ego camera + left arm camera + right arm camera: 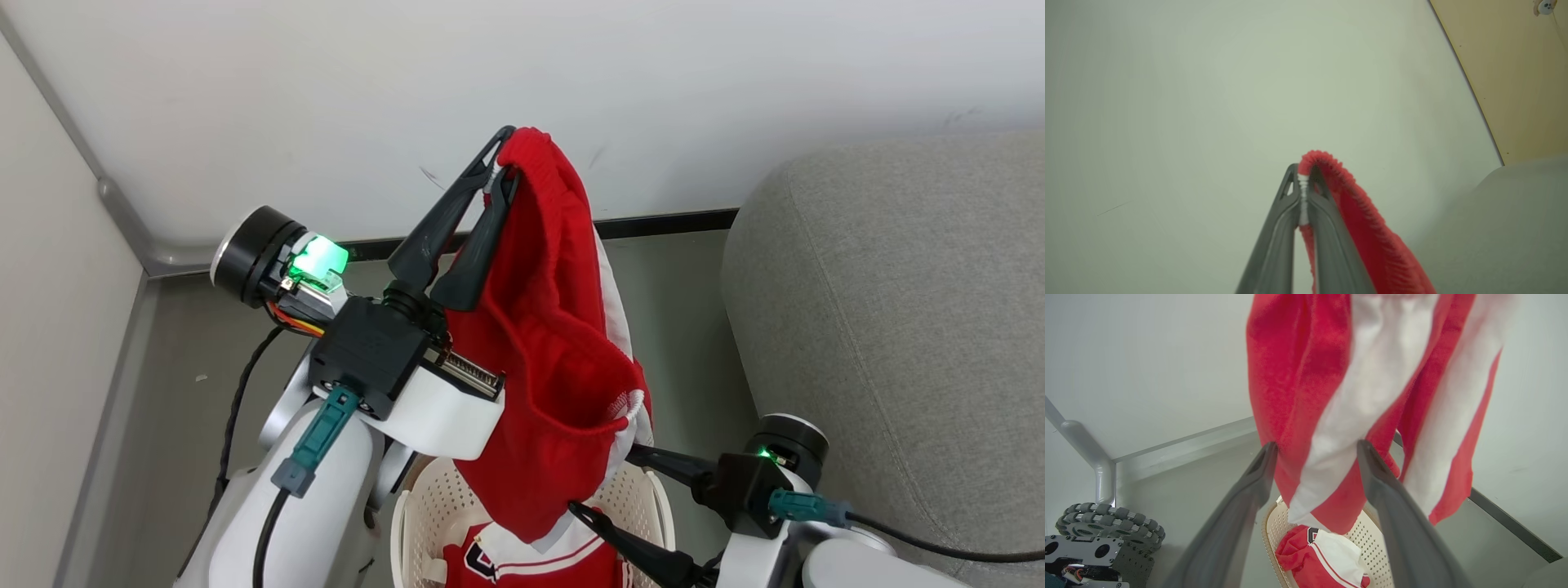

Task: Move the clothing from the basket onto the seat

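My left gripper (500,166) is raised high and shut on the waistband of the red shorts (547,343), which hang down with white side stripes showing. The left wrist view shows the pinched red band (1363,220) folded over my shut left gripper (1303,176). My right gripper (604,482) stands open at the shorts' lower hem, and the right wrist view has the hanging shorts (1306,375) between its spread fingers (1317,446). Below, the cream basket (437,490) holds the red jersey (531,563), the same basket (1367,535) and jersey (1302,559) appearing under the right wrist. The grey seat (898,327) lies to the right.
A white wall with a dark baseboard (669,222) runs behind, meeting a corner post (122,212) at the left. Grey floor (204,367) surrounds the basket. My wheeled base (1106,526) shows at the lower left of the right wrist view.
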Robot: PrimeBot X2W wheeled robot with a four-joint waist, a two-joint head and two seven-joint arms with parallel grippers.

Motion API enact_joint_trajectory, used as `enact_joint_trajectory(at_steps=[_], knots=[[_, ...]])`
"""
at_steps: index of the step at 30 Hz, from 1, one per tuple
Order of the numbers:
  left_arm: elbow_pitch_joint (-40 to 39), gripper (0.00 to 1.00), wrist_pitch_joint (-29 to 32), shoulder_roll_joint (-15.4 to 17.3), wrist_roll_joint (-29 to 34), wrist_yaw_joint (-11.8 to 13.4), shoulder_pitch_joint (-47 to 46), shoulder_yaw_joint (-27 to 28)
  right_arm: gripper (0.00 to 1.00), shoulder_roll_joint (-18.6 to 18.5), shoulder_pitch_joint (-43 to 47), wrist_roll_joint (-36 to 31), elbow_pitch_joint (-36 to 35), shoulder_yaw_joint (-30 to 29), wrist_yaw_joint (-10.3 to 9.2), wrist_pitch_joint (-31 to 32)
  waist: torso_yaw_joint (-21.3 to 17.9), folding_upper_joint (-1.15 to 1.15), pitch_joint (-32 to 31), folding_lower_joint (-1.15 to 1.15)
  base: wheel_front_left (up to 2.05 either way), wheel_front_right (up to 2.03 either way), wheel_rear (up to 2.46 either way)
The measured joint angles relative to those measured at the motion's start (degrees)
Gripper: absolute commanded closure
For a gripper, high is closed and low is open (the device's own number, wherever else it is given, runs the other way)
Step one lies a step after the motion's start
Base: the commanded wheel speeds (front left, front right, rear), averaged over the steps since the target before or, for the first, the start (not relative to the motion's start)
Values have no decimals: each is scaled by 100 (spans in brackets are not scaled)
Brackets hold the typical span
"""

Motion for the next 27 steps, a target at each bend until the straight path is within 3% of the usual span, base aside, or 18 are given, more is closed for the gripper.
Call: enact_joint_trajectory(at_steps=[22,23,24,26,27], knots=[[3,100,0,-82,2,-125,-198,-271,0,168,-839,226,371,690,0,13,278,0,30,0,0,0,0],[3,100,0,-86,1,-125,-215,-271,10,189,-878,226,400,739,0,9,283,0,37,0,0,0,0],[4,100,0,-91,0,-126,-219,-274,51,207,-928,226,413,790,0,7,286,0,44,0,0,0,0],[9,100,0,-96,-1,-126,-219,-276,78,261,-1026,225,423,882,0,-45,292,0,58,0,0,0,0],[11,100,0,-100,-1,-126,-219,-277,100,294,-1059,225,431,892,0,-76,295,0,65,0,0,0,0]])
